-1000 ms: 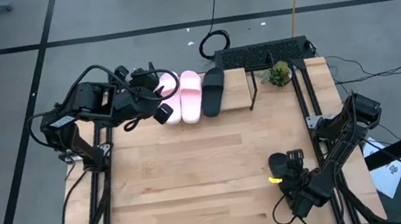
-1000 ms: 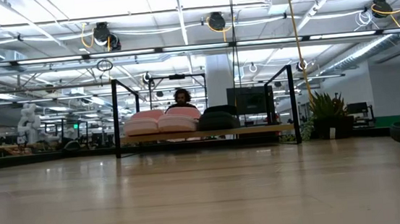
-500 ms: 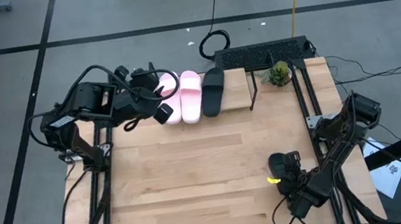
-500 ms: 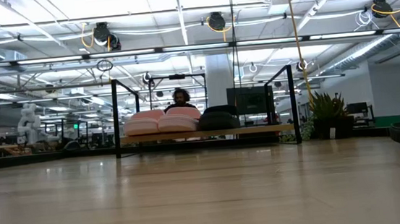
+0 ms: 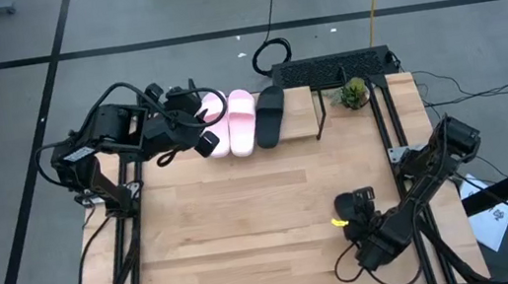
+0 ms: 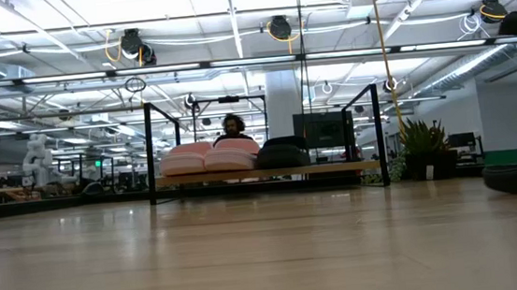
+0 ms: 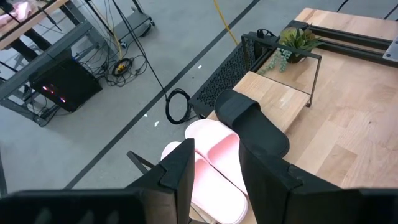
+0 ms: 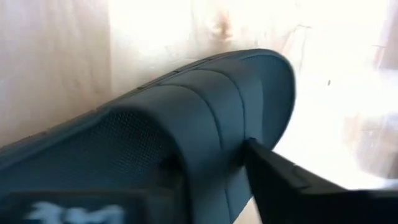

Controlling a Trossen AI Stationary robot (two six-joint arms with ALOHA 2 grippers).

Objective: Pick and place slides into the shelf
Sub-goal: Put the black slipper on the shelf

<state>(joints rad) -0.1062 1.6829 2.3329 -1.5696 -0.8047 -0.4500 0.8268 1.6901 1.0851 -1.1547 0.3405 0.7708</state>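
Three slides (image 5: pixel 244 119) fill the shelf's (image 5: pixel 302 113) left; right third bare.

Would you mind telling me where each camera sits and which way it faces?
High: overhead, straight down on the table; both arms show.
Low: at tabletop height, level toward the shelf; a dark part of the robot at the right edge.
Left wrist: above the shelf end, past its fingers at the pink slides.
Right wrist: close over a black slide; both fingers show.
High, low and left wrist views share the pink slides.
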